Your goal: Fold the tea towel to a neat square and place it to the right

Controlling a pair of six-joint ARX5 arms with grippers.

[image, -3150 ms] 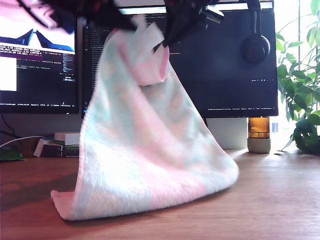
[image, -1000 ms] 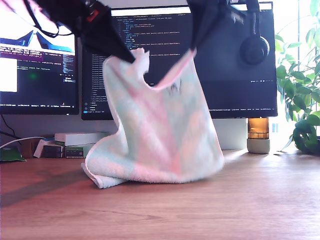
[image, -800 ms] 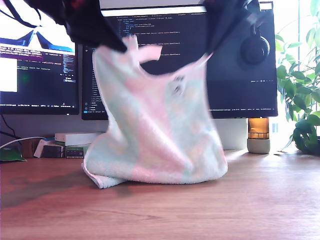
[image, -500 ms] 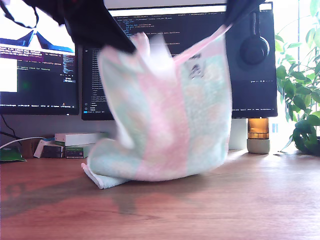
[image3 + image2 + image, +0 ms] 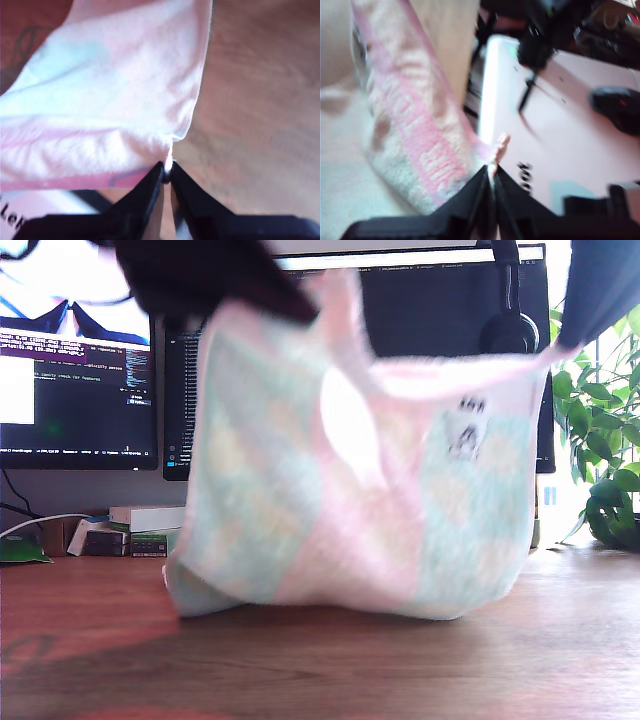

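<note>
Two grippers pinched shut on the tea towel [image 5: 350, 500], my first gripper [image 5: 491, 176] and my second gripper [image 5: 167, 172] holding it hanging over the desk [image 5: 400, 670], white label [image 5: 465, 430] lettering unreadable, monitors [image 5: 80, 380] behind, plant [image 5: 600, 440] at the exterior view's right.

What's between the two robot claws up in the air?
The tea towel. In the exterior view its top edge stretches from one arm's jaws to the other's, sagging a little, with its white label facing the camera. Both wrist views show jaws shut on a corner.
</note>
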